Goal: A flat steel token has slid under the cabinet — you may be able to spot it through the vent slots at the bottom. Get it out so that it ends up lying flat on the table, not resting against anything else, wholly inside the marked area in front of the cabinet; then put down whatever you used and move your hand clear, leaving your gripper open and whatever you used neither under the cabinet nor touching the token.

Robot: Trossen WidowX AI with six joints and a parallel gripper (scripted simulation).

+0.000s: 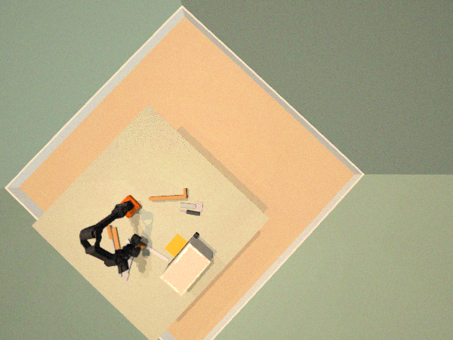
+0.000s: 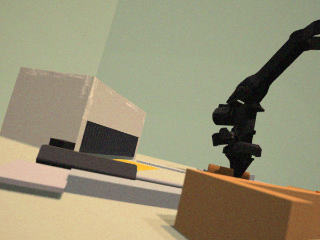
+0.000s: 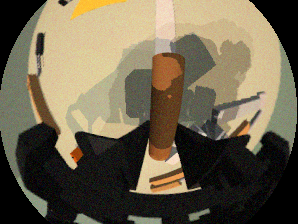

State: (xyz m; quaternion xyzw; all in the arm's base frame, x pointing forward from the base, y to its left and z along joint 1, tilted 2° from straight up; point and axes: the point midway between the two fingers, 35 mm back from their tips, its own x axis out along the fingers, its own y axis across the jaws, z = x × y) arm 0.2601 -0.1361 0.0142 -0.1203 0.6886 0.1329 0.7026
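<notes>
The steel token is not visible in any view. The pale cabinet (image 1: pixel 185 269) (image 2: pixel 40 106) has dark vent slots (image 2: pixel 109 141) low on its front. The yellow marked area (image 1: pixel 176 245) (image 2: pixel 145 167) (image 3: pixel 98 6) lies in front of it. My gripper (image 1: pixel 141 245) (image 2: pixel 238 176) (image 3: pixel 161 124) is shut on the brown-orange round handle (image 3: pixel 167 100) of a tool, low over the table. The tool's pale flat blade (image 1: pixel 156 253) (image 3: pixel 165 25) points toward the cabinet's front. Its far end appears just short of the cabinet, beside the yellow area; exact contact and height cannot be told.
An orange L-shaped bar (image 1: pixel 167 197), a pale flat-ended tool (image 1: pixel 198 206) and a dark-handled tool (image 1: pixel 193 213) (image 2: pixel 85 162) lie on the table away from the arm. Orange bars (image 1: pixel 115 238) and a pale-ended piece (image 1: pixel 125 276) lie beside and below the arm. A black block (image 1: pixel 196 235) stands at the cabinet's corner.
</notes>
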